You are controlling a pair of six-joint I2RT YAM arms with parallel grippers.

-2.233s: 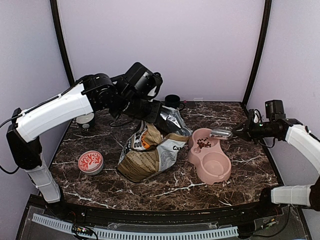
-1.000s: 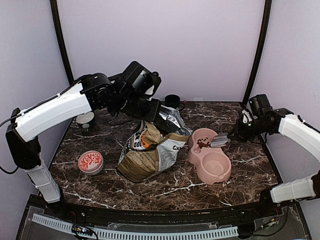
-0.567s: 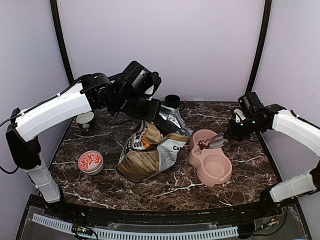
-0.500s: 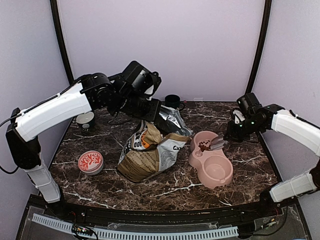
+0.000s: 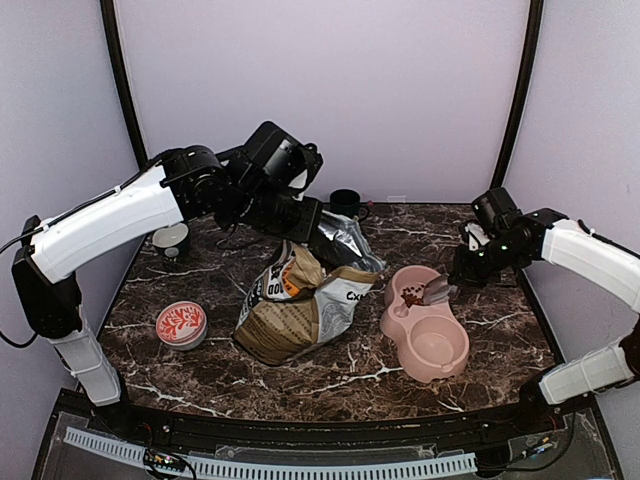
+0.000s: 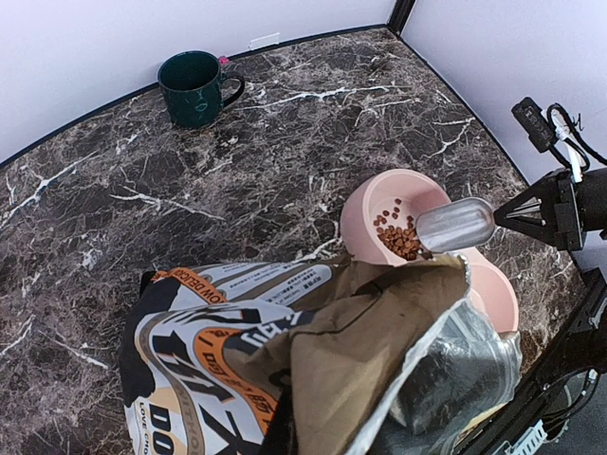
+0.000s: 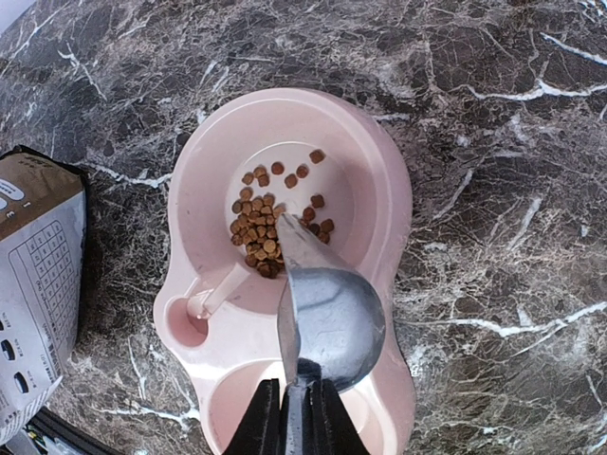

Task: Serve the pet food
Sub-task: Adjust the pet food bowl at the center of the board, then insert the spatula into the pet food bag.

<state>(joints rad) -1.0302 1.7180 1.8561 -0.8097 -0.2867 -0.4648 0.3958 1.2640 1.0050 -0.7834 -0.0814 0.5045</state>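
Pink double bowl [image 7: 213,190]: it sits on the bench [image 5: 330,375], to the right of the bag. Its far round cup holds the pet food [image 7: 261,237], a small heap of brown bits with a few loose ones beside it.
Scoop [image 7: 332,313]: a grey metal scoop, tipped down, with its tip touching the heap of food.
Bag [image 5: 300,305]: a tan and white bag with a silver lining, slumped in the middle of the bench with its top pulled up.
Mug [image 6: 194,87]: dark green, standing at the back of the bench. Its inside is too dark to see.
Other dishes: a red patterned dish [image 5: 181,323] sits near the left, and a white cup [image 5: 170,240] is partly behind the left arm.
Right gripper [image 7: 299,408]: squeezed tight on the scoop's handle.
Left gripper [image 5: 318,232]: closed on the top edge of the bag.
Hard to see: the bag hides the left gripper's fingers in the left wrist view. I cannot tell if any food is inside the scoop.
Changed: a moment ago the scoop lay flat at the bowl's far right rim. Now it has swung in and tipped down. The bowl has slid a little to the right. The bag and left arm look the same.
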